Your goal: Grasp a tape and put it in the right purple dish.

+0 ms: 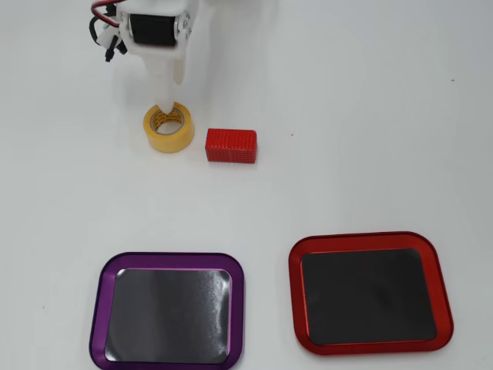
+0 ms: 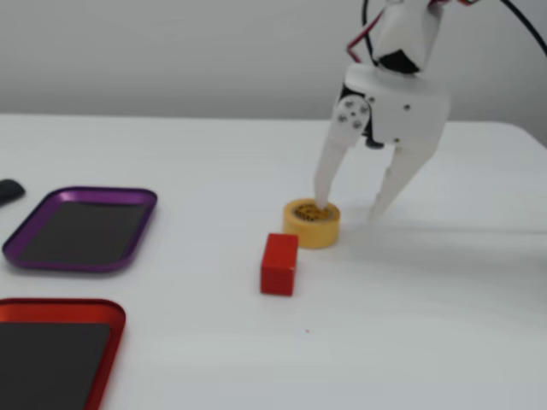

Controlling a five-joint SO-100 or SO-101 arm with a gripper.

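The tape [image 2: 312, 223] is a small yellow ring lying flat on the white desk [image 2: 444, 325], with a brown card core in the middle. It looks light and stiff, so it should lift easily and not squash. Its outside is smooth and round and could slip, so the best place to hold it is across the wall of the ring, one finger in the hole and one outside. The pincer [image 2: 349, 203] is spread wide and holds nothing. In the fixed view one white finger [image 2: 328, 167] dips into the hole of the tape and the other stands off to the right of it, just above the desk. In the overhead view the pincer [image 1: 165, 108] comes from the far side and its tip covers the far edge of the tape [image 1: 169, 131]. Just to the right of the tape in that view sits a red block [image 1: 230, 145], hard-looking with straight sides, near the tape but not touching. On the near side lie two shallow trays with shiny metal rims and flat dark insides, the purple dish [image 1: 102, 284] on the left and the red tray [image 1: 293, 277] on the right in the overhead view. Both are empty and well apart from the tape.
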